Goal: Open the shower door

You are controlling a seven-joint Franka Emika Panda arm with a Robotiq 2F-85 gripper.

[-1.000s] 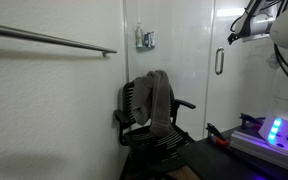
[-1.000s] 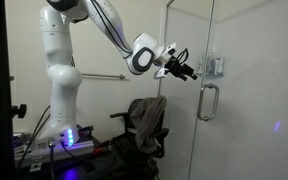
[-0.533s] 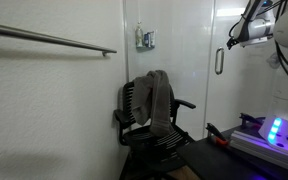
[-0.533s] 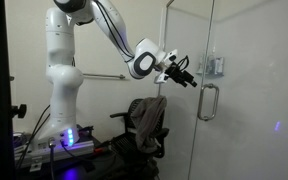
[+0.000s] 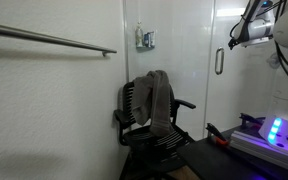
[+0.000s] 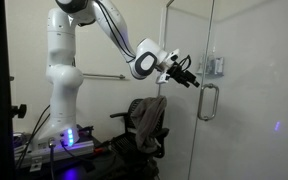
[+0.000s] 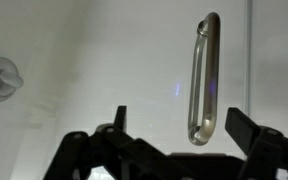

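Observation:
The shower door (image 6: 234, 90) is a tall clear glass panel with a short vertical silver D-shaped handle (image 6: 208, 102). The handle also shows in an exterior view (image 5: 219, 61) and in the wrist view (image 7: 204, 80). My gripper (image 6: 191, 80) is open and empty, a short way in front of the handle, apart from it. In the wrist view the gripper (image 7: 179, 125) has its two black fingers spread, with the handle's lower end between and beyond them. The gripper shows at the top right in an exterior view (image 5: 234, 38).
A black office chair (image 5: 149, 115) with a grey cloth draped over it stands near the door, also seen in an exterior view (image 6: 142, 128). A long horizontal steel rail (image 5: 49, 40) runs along the wall. The robot base (image 6: 62, 90) has blue lights on it.
The gripper has moved a little closer to the door handle and slightly lower. The door has not moved.

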